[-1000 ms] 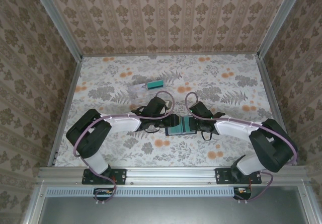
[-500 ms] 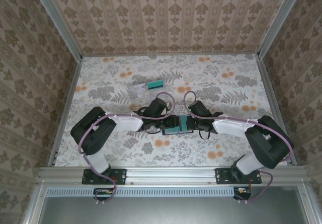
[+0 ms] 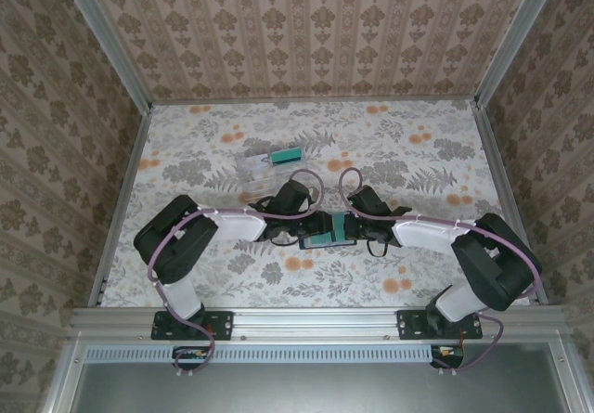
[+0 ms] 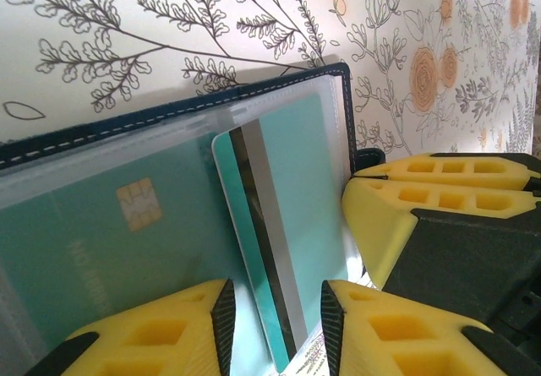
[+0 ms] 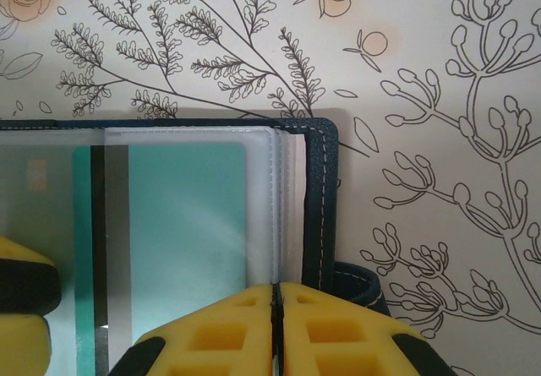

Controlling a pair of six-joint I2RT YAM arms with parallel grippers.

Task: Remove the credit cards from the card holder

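Note:
The card holder [image 3: 327,237] lies open on the table between my two grippers, its navy rim [image 4: 169,110] framing clear sleeves. One teal credit card with a gold chip [image 4: 84,241] sits inside a sleeve. A second credit card, teal with a dark stripe [image 4: 287,198], sticks out tilted, its lower end between the fingers of my left gripper [image 4: 275,308], which stand apart on either side of it. My right gripper [image 5: 275,296] is shut, its tips resting on the sleeve edges by the holder's right rim [image 5: 321,190]. I cannot tell if it pinches them.
A clear plastic box [image 3: 258,169] stands behind the arms with a teal card [image 3: 288,156] at its right end. Metal rails and patterned walls border the flowered table [image 3: 418,144].
The right arm and the card holder have shifted slightly left and the left arm slightly right, bringing the arms closer together. The left gripper's fingers have narrowed around the striped card.

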